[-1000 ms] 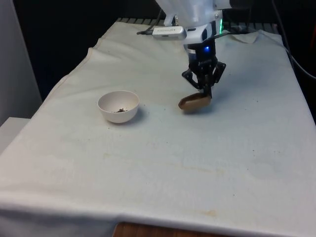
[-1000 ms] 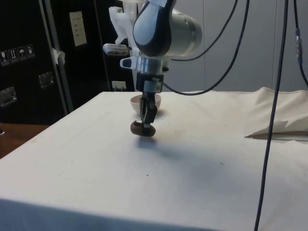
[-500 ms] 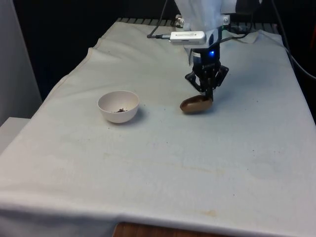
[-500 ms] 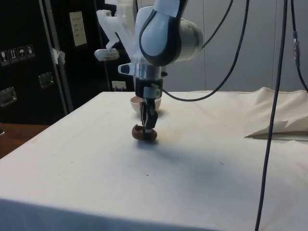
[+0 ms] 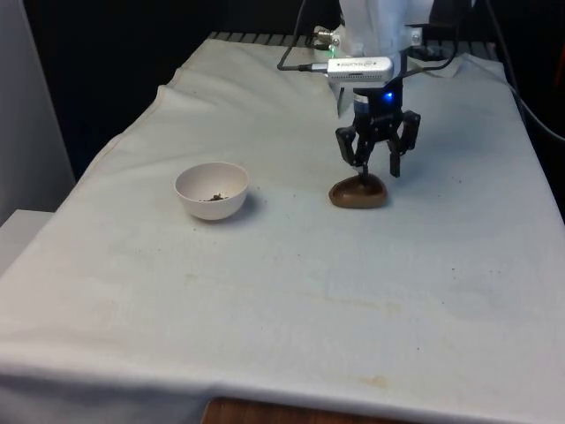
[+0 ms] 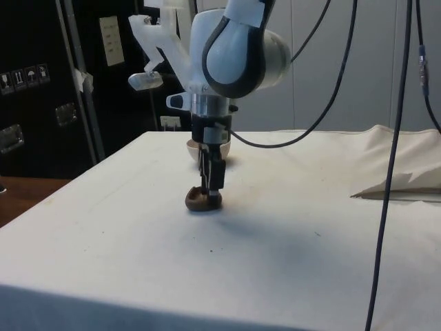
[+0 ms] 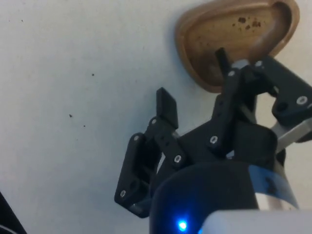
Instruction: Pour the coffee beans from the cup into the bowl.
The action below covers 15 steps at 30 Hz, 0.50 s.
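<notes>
Item: cup [image 5: 357, 193], brown, shallow, resting upright on the white cloth [image 5: 265, 291], its hollow facing up with only a few dark specks left inside, as the wrist view [image 7: 234, 36] shows. Position relative to the gripper [image 5: 378, 157]: directly beneath it; one finger [image 7: 225, 66] reaches down over the cup's hollow, the other finger [image 7: 165, 105] hangs outside the rim over bare cloth. Gripper condition: fingers spread apart, clasping nothing; whether a fingertip touches the cup's wall cannot be told. In the side view the gripper [image 6: 209, 181] stands vertical with the cup [image 6: 202, 199] at its tips. Long axis of cup: runs roughly along the line from one finger to the other, with the rim wall lying between them. Item: bowl [image 5: 212, 190], white, well apart from the cup toward the front view's left, holding a small dark scatter of coffee beans [image 5: 213, 196]. Assessment: beans appear already transferred and the cup set down, so the task looks near complete; any coming move turns on the straight-up clearance, since the inner finger must rise clear of the rim without dragging the cup
</notes>
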{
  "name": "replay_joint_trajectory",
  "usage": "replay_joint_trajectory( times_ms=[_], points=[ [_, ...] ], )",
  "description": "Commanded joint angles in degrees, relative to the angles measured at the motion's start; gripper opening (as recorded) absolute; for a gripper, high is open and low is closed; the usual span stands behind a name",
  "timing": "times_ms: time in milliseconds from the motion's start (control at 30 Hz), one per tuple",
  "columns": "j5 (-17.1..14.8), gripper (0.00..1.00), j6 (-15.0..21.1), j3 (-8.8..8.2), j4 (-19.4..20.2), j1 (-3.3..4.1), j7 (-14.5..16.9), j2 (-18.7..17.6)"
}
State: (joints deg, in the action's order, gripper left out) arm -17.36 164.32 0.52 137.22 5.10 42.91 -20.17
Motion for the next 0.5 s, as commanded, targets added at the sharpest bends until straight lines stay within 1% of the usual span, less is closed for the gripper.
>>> replay_joint_trajectory(
  times_ms=[0, 33, 67, 100, 133, 167, 200, 267, 300, 367, 467],
  points=[
    [0.92, 0.54, 1.09, -0.92, 0.52, 0.86, -1.03, 0.00],
    [0.92, 0.65, 1.09, -0.86, 0.52, 0.86, -1.03, 0.00],
    [0.92, 0.70, 1.15, -0.86, 0.52, 0.86, -1.03, 0.00],
    [0.92, 0.77, 1.15, -0.86, 0.52, 0.86, -1.03, 0.00],
    [0.92, 0.83, 1.15, -0.86, 0.52, 0.86, -1.09, 0.00],
    [0.00, 0.88, 0.11, 0.11, 0.06, 0.00, -0.06, 0.00],
    [0.92, 0.88, 1.15, -0.80, 0.52, 0.86, -1.09, 0.00],
    [0.74, 0.98, 0.69, -0.63, 0.46, 0.57, -0.80, 0.29],
    [0.57, 1.00, 0.29, -0.46, 0.40, 0.40, -0.63, 0.57],
    [0.52, 1.00, -0.11, -0.40, 0.46, 0.29, -0.63, 1.09],
    [0.63, 1.00, -0.80, -0.46, 0.46, 0.23, -0.69, 1.95]
  ],
)
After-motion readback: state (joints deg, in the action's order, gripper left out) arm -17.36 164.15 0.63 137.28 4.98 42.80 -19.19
